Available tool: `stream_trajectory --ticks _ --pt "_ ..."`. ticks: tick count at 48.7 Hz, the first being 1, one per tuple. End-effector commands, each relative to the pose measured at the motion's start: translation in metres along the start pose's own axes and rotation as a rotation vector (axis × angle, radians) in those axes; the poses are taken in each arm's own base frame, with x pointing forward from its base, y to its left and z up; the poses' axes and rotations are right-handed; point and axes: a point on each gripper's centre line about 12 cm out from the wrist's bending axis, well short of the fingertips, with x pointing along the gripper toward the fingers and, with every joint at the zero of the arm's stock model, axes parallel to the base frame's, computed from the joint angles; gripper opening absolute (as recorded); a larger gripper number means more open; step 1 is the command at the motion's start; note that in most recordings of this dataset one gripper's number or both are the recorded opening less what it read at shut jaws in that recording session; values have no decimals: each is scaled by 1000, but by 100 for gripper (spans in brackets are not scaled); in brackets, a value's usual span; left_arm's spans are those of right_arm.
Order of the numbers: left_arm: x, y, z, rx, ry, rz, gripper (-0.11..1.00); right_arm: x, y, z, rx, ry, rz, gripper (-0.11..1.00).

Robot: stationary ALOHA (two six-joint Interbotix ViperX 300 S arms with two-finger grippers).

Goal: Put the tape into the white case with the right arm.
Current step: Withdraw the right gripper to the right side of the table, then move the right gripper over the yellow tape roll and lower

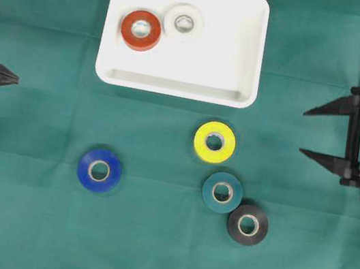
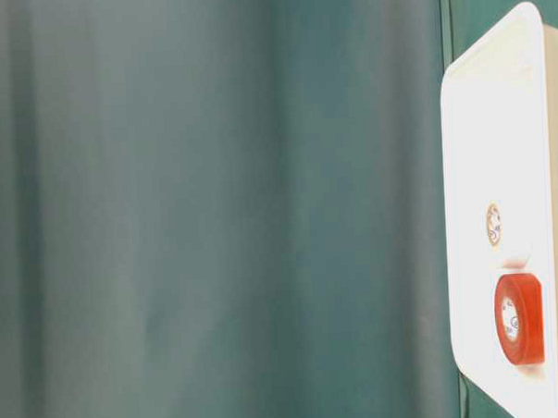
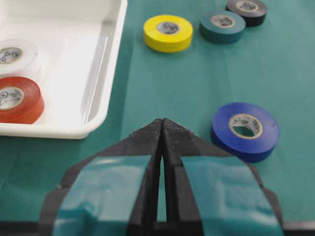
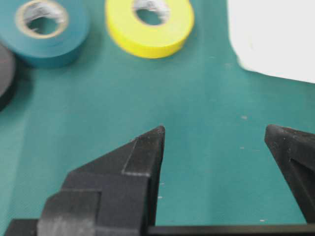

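Covering your surface (image 1: 12, 231) is green cloth; the white case (image 1: 249, 49) holds red and white rolls. Your right gripper (image 1: 311, 134) hangs spread, empty, right of the yellow tape (image 1: 214, 142); left gripper (image 3: 162, 129) closed.

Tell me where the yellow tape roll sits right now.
In the overhead view, the yellow tape roll lies on the green cloth just below the white case, right of centre, with the teal roll nearest below it.
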Motion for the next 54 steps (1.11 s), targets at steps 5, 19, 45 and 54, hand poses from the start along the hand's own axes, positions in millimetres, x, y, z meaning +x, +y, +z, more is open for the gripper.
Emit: stream_trajectory --ticks 5,19,45,54 --pt "0 0 6 0 -15 1 0 -4 6 4 -15 -15 23 51" --pt "1 0 6 1 -14 1 0 -2 7 4 -17 -11 30 50" --pt "0 0 6 0 -15 1 0 17 13 19 -31 30 61 50" --pt "0 0 6 0 -15 1 0 29 19 30 -45 53 81 50"
